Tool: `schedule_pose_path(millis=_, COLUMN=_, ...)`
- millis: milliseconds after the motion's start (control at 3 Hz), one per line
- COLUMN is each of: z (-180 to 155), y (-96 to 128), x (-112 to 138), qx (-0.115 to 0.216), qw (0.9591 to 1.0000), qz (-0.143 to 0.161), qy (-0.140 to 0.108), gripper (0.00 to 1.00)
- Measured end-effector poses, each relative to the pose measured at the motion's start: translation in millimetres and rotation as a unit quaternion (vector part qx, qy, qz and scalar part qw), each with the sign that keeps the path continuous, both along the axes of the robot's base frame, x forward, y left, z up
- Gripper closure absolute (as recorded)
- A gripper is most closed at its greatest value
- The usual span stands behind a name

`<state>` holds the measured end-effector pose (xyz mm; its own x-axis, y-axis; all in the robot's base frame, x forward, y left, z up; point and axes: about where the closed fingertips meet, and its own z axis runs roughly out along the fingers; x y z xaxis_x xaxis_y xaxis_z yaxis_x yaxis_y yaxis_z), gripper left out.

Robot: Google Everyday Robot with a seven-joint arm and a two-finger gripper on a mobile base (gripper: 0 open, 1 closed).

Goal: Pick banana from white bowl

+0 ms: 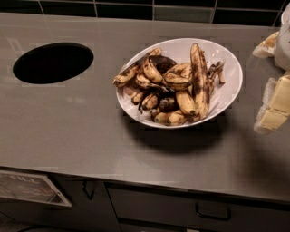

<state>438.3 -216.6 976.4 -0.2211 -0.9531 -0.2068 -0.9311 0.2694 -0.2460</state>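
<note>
The white bowl (232, 68) sits on the grey steel counter, right of centre, piled with several overripe bananas. The banana (200, 80), the longest and nearly straight one, yellow with a brown-black streak, lies on the right side of the pile and runs from the far rim toward the near rim. My gripper (269, 77) is at the right edge of the view, just right of the bowl and above the counter. One cream fingertip (266, 45) is toward the back and the other (274, 108) toward the front. The fingers stand wide apart with nothing between them.
A round dark hole (53, 62) is cut into the counter at the left. Dark tiles (127, 8) line the wall behind. Below the counter's front edge are drawers with a handle (213, 214) and a label plate (29, 188).
</note>
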Motion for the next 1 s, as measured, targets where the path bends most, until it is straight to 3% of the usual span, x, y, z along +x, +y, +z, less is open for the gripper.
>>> schedule_pose_path(millis=333, z=1, y=0, x=0, qx=0.000, qw=1.0000, qz=0.000, qy=-0.001, gripper=0.00)
schedule_pose_path(millis=667, z=9, y=16, x=30, qx=0.010, qw=0.9997, qz=0.022, qy=-0.004, gripper=0.00)
schedule_pose_path(millis=1000, z=9, y=16, x=31, qx=0.010, qw=0.9997, qz=0.022, qy=-0.005, gripper=0.00)
